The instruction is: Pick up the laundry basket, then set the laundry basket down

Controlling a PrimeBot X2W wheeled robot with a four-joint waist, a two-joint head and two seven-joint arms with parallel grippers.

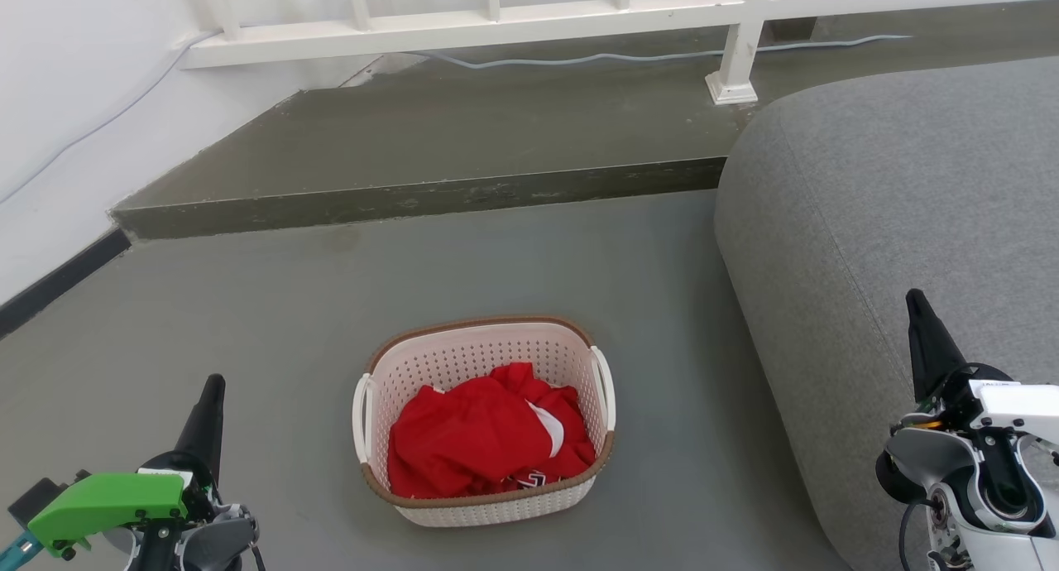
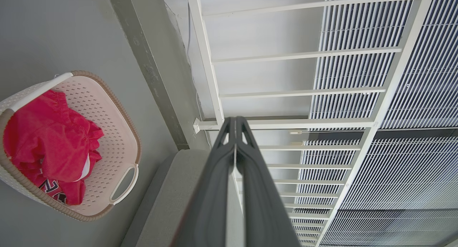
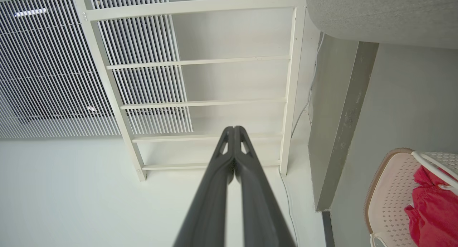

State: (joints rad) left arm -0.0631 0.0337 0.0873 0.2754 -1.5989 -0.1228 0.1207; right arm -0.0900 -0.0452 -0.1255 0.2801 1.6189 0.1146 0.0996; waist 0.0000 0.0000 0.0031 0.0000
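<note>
The laundry basket [image 1: 488, 422] is cream plastic with perforated walls, a brown rim and two white side handles, and it stands on the grey floor with red clothing [image 1: 484, 434] inside. My left gripper [image 1: 211, 389] is at the lower left, apart from the basket, its fingers pressed together and holding nothing. Over the sofa's edge at the lower right, my right gripper [image 1: 914, 302] is shut and empty too. The left wrist view has the basket [image 2: 107, 107] at its left edge and the shut gripper [image 2: 234, 120]. The right wrist view has the basket [image 3: 390, 189] at its lower right and the shut gripper [image 3: 234, 128].
A grey sofa [image 1: 893, 223] fills the right side, close to the basket. A raised concrete step [image 1: 414, 194] runs across behind the basket, with a white railing [image 1: 529, 16] and a cable [image 1: 645, 55] on it. A white wall [image 1: 66, 99] stands at the left.
</note>
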